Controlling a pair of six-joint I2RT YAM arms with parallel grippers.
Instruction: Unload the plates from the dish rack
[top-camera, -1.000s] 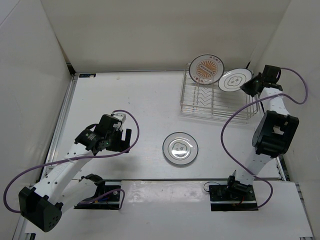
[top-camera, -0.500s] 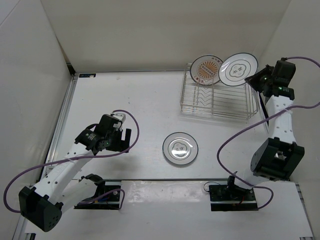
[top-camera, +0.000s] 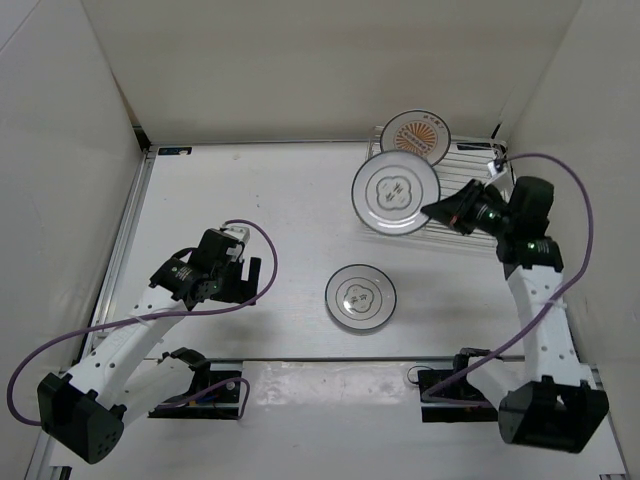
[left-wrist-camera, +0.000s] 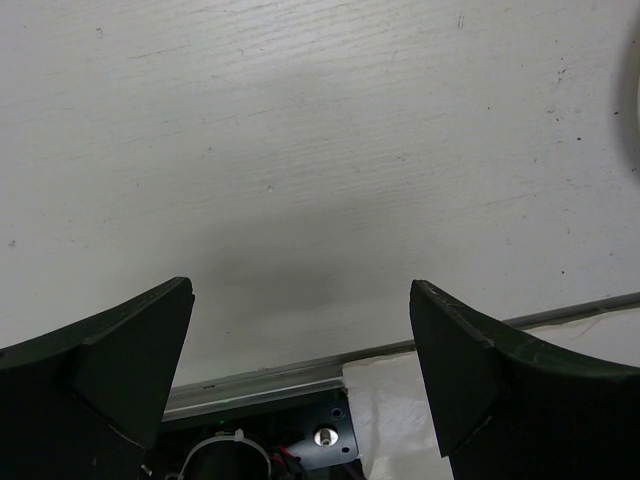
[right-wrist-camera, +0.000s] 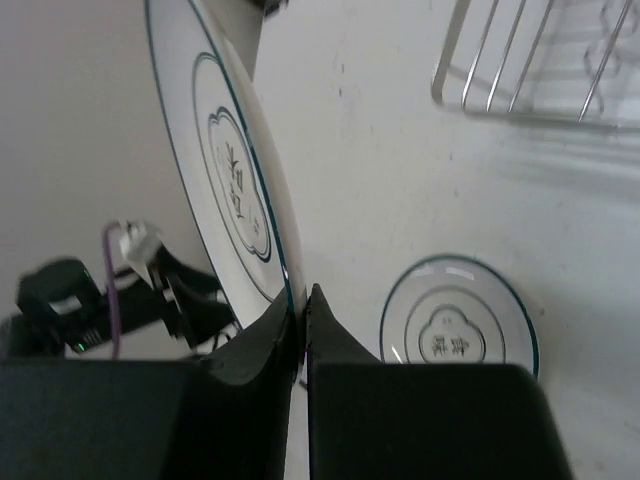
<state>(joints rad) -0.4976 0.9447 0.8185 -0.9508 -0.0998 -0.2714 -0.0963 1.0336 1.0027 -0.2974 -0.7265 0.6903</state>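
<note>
Fingers (left-wrist-camera: 120, 370) of the left gripper (top-camera: 252, 280) stand wide apart, holding nothing, low over the white table (top-camera: 250, 190) near its front left. Just right of that, mid-table, one flat plate (top-camera: 360, 297) lies face up with a dark rim, rings and a small central mark. In the right wrist view, that mark on this plate (right-wrist-camera: 455, 325) looks like two written characters, too small to read.

Further back, the right gripper (top-camera: 435, 210) is pinched tight on the edge of the held plate (top-camera: 395, 195). This one is in the air, roughly face up and out of the dish rack (top-camera: 462, 160), overlapping the rack's near-left corner in the top view. Up close, the held plate (right-wrist-camera: 235, 190) shows a dark rim, a ring and a flower-like outline around some marks I can't read.

Right at the back, the sunburst plate (top-camera: 418, 135) stands upright in the rack's far slots, orange centre facing forward.
</note>
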